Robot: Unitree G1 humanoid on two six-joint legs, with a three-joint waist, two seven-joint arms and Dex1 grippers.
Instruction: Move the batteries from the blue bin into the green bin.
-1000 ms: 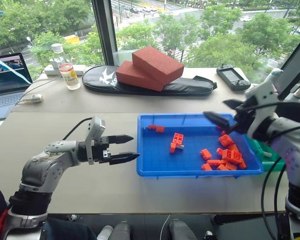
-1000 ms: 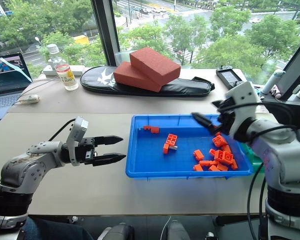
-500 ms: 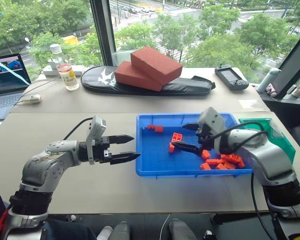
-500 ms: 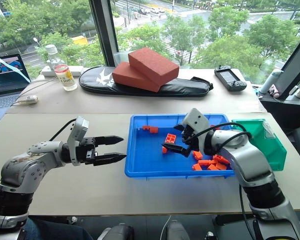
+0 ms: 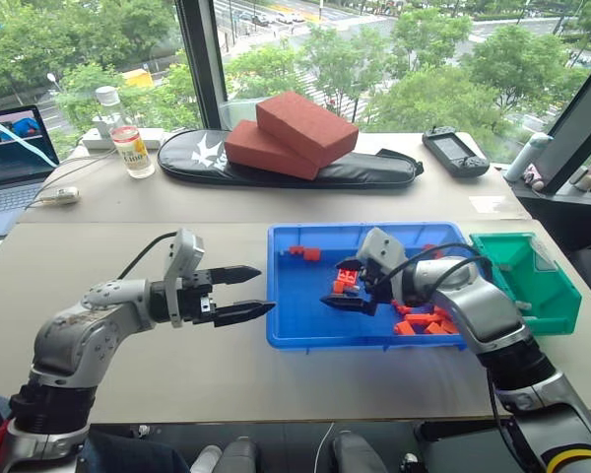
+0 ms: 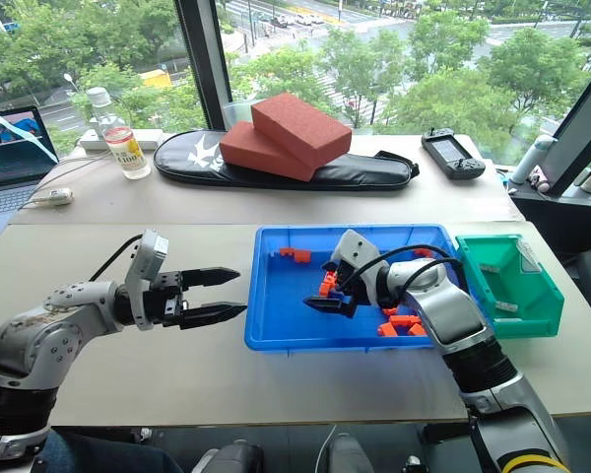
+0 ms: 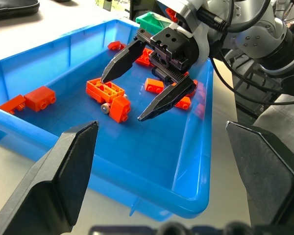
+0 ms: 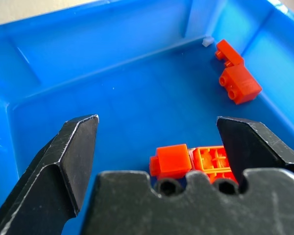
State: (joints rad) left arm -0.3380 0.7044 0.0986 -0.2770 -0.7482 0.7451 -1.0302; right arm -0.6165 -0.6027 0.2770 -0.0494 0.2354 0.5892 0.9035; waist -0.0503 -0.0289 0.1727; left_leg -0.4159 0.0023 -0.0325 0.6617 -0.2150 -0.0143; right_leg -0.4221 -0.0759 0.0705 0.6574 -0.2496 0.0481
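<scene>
Battery (image 7: 105, 108), a stubby silver stick, lies between orange bricks (image 7: 111, 97) under the right gripper's (image 7: 123, 98) wide-spread, empty jaws.

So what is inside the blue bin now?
The blue bin holds orange bricks, and one battery lies against a brick. The open right gripper hovers above them. The arm covers part of the brick pile, so more batteries may hide there.
</scene>
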